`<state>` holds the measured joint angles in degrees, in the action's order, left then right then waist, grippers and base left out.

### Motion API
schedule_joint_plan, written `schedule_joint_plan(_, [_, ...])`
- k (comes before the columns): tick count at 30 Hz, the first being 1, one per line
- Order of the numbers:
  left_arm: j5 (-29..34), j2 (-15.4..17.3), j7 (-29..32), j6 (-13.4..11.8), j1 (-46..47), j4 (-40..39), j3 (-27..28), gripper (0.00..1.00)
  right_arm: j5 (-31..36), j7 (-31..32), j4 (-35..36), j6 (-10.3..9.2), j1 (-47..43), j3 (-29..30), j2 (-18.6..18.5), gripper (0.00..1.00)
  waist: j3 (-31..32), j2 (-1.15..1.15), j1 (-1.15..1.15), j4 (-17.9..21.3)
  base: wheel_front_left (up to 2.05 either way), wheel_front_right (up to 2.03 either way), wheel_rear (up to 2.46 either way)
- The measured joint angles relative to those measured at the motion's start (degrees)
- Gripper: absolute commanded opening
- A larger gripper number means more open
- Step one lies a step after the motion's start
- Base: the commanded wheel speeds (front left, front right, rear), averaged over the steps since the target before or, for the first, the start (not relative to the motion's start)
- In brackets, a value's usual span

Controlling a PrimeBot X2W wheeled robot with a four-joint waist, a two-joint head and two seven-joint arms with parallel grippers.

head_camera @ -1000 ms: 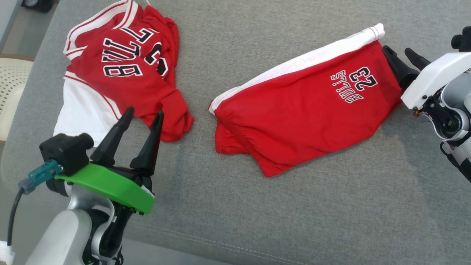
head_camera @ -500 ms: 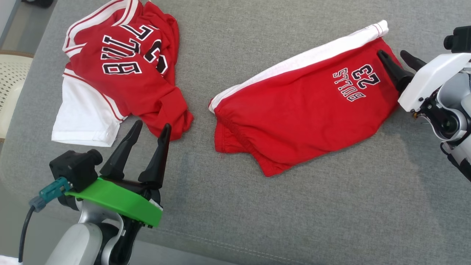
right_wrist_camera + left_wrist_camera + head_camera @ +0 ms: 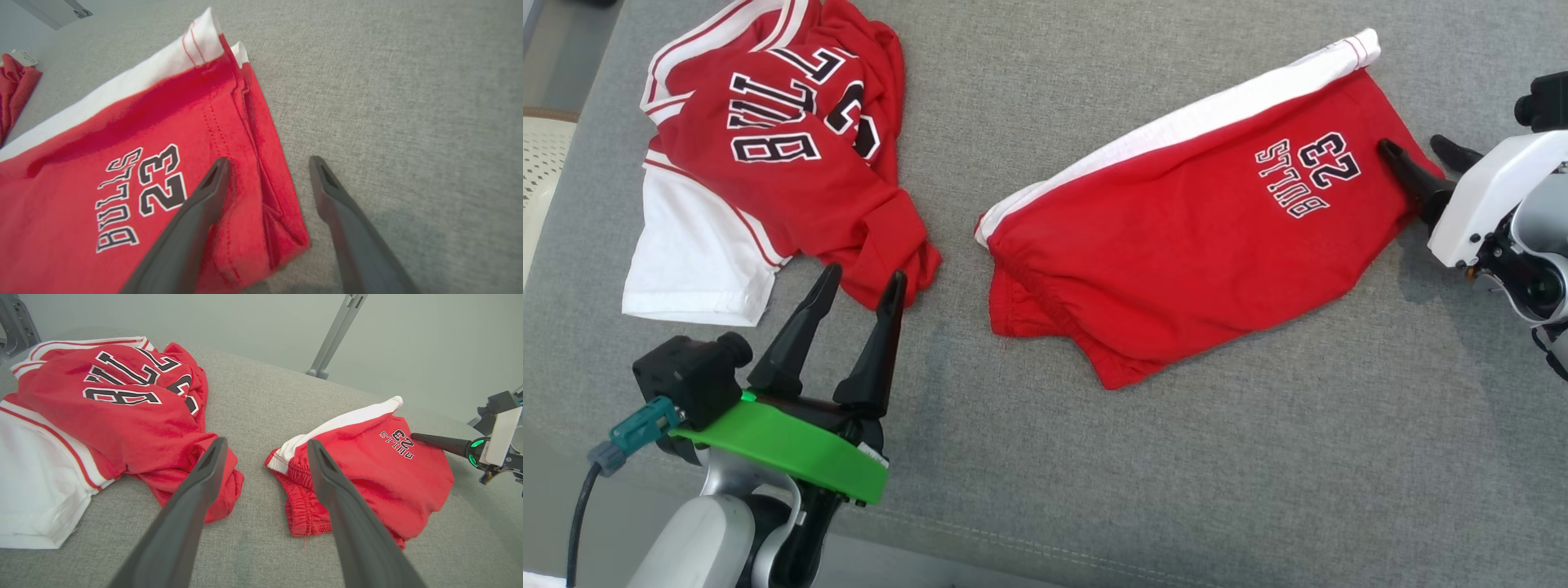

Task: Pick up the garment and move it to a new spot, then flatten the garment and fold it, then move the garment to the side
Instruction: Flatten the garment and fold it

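A: Where do the shorts lie?
B: Flat on the grey surface, right of the middle. They're folded in half, with the white side stripe along the far edge and "BULLS 23" facing up. The fold hides the layer underneath.
A: And the right pincer?
B: It's at the hem end by the number, fingers spread wide. From its wrist, one finger lies over the red cloth and the other over bare grey, with the hem edge between them. I cannot tell whether a tip touches the cloth. The arm behind it is cut off at the picture's edge.
A: The left pincer?
B: Spread wide too and gripping nothing, near the front edge. Its tips point at the gap between the shorts' waistband and a crumpled jersey.
A: Can you read the jersey?
B: Barely. The lettering is creased over itself, and its top runs out of sight. A cream perforated thing peeks in beyond the surface's left side, too cut off to name.
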<state>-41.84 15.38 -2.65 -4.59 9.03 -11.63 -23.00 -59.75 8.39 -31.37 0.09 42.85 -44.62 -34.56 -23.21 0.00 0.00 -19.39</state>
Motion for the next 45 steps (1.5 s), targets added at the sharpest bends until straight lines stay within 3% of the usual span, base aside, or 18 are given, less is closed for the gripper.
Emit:
schedule_joint_plan(7, [0.26,0.01,-0.52,0.00,0.00,0.07,0.11,1.00,-2.64,3.44,-0.62,0.43,0.02,0.10,0.59,1.00,0.00,0.00,0.00,-0.25,0.00,0.00,0.00])
schedule_joint_plan(8, [0.26,0.01,-0.53,-0.01,0.00,0.07,0.14,1.00,-2.85,3.91,-0.63,0.56,0.02,0.02,0.73,0.50,0.02,0.00,0.00,-0.29,0.00,0.00,0.00])
schedule_joint_plan(9, [0.26,0.01,-0.69,-0.01,0.00,0.07,0.15,1.00,-2.87,4.42,-0.64,0.68,0.03,-0.09,0.85,0.44,0.04,0.00,0.00,-0.33,0.00,0.00,0.00])
schedule_joint_plan(10, [0.27,0.01,-0.69,-0.05,0.00,0.09,0.19,1.00,-3.15,4.89,-0.62,1.10,0.02,-0.09,0.89,0.00,0.07,0.00,0.00,-0.36,0.00,0.00,0.00])
schedule_joint_plan(21, [1.37,0.65,-2.54,-0.48,-0.52,2.02,2.07,1.00,-7.36,6.37,-0.75,3.45,-2.38,0.34,3.57,0.00,2.02,0.00,0.00,0.62,0.00,0.00,0.00])
schedule_joint_plan(27, [1.37,0.70,-3.38,-0.49,-1.99,3.03,2.48,1.00,-9.65,5.73,-1.25,3.54,-5.95,1.93,3.37,0.00,4.29,0.00,0.00,2.24,0.00,0.00,0.00])
schedule_joint_plan(45, [1.46,3.85,-3.53,-0.87,-6.18,3.18,4.36,1.00,-14.97,1.14,1.49,4.44,-19.13,3.77,4.23,0.00,11.22,0.00,0.00,10.51,0.00,0.00,0.00])
